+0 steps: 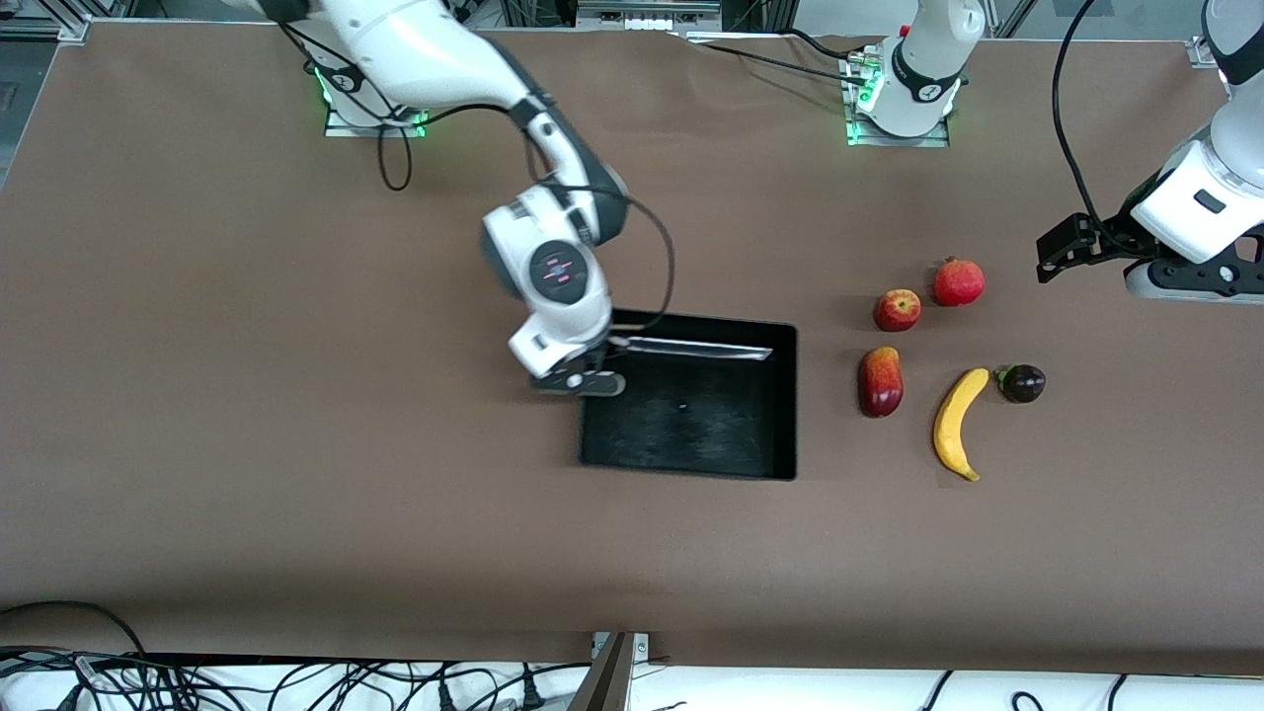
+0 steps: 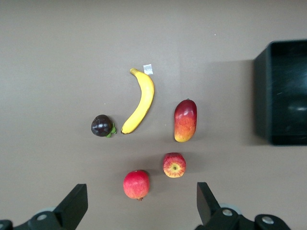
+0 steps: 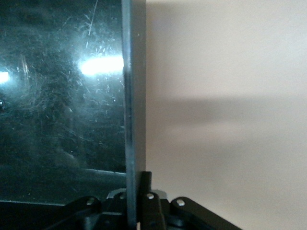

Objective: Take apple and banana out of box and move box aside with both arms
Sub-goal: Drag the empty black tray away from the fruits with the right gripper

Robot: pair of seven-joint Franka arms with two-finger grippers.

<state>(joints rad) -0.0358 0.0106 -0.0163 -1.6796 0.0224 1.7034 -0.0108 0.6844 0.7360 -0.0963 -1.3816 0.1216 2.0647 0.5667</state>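
Observation:
The black box (image 1: 691, 425) lies open-topped at mid table. My right gripper (image 1: 591, 383) is shut on its wall at the right arm's end; the right wrist view shows the wall (image 3: 128, 96) pinched between the jaws (image 3: 136, 191). The yellow banana (image 1: 958, 423) and the small red-yellow apple (image 1: 897, 310) lie on the table toward the left arm's end, the apple farther from the front camera. My left gripper (image 1: 1195, 281) hangs open and empty, high over the table beside the fruits. Its wrist view shows the banana (image 2: 140, 103), the apple (image 2: 174, 165) and the box (image 2: 283, 91).
A dark-red mango (image 1: 880, 381) lies between box and banana. A red pomegranate (image 1: 959, 282) lies beside the apple. A small dark purple fruit (image 1: 1022, 383) lies by the banana's tip. The left wrist view shows the mango (image 2: 185, 120), pomegranate (image 2: 136, 184) and purple fruit (image 2: 102, 126).

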